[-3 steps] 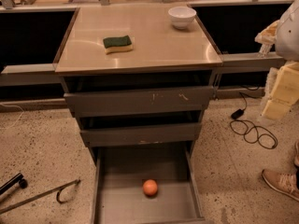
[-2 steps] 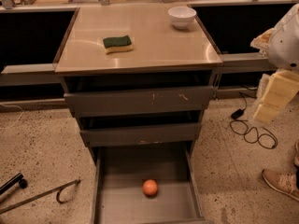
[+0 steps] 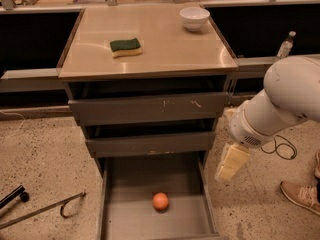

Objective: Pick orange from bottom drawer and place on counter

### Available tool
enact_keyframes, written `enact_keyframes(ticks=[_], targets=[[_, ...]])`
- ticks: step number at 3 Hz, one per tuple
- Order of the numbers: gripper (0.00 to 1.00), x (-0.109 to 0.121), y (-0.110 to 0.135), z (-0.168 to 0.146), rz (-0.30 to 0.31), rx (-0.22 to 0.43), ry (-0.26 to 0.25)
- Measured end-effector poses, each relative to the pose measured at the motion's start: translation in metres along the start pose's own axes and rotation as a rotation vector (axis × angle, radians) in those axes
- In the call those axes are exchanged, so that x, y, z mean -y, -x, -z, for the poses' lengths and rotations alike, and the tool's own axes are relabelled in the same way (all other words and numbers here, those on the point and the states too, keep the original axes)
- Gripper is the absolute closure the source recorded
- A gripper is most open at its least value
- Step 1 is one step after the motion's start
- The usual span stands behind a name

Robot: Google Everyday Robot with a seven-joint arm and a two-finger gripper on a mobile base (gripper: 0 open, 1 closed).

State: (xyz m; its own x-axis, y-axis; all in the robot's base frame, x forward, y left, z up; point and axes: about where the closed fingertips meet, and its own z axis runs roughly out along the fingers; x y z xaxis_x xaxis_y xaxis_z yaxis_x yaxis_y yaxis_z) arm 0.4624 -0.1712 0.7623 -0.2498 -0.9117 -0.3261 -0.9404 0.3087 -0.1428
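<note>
The orange (image 3: 160,201) lies on the floor of the open bottom drawer (image 3: 125,221), near its middle. The drawer is pulled out below two grey drawers with scratched fronts (image 3: 150,109). The beige counter (image 3: 170,49) tops the cabinet. My white arm comes in from the right, and my cream-coloured gripper (image 3: 228,168) hangs pointing down, just outside the drawer's right wall. It is above and to the right of the orange and apart from it.
A green and yellow sponge (image 3: 125,47) and a white bowl (image 3: 194,18) sit on the counter. A bottle (image 3: 285,45) stands on the right ledge. A cable (image 3: 282,148) and a person's shoe (image 3: 301,196) are on the speckled floor at right, and a metal rod (image 3: 45,210) at left.
My arm has swung in from the right edge, leftward and down. The gripper now hangs beside the bottom drawer's right wall. The orange has not moved.
</note>
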Motion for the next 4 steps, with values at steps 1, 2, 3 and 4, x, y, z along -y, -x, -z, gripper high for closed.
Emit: enact_keyframes(ticks=[1,2,3,4], targets=[[0.0,0.0,0.0,0.0,0.0,0.0,0.0],[0.0,-0.002,0.003,-0.015,-0.002,0.035,0.006],[0.0,-0.019,0.011,-0.085,-0.021,0.118,0.068],[0.0,-0.036,0.03,-0.177,-0.045,0.183,0.133]])
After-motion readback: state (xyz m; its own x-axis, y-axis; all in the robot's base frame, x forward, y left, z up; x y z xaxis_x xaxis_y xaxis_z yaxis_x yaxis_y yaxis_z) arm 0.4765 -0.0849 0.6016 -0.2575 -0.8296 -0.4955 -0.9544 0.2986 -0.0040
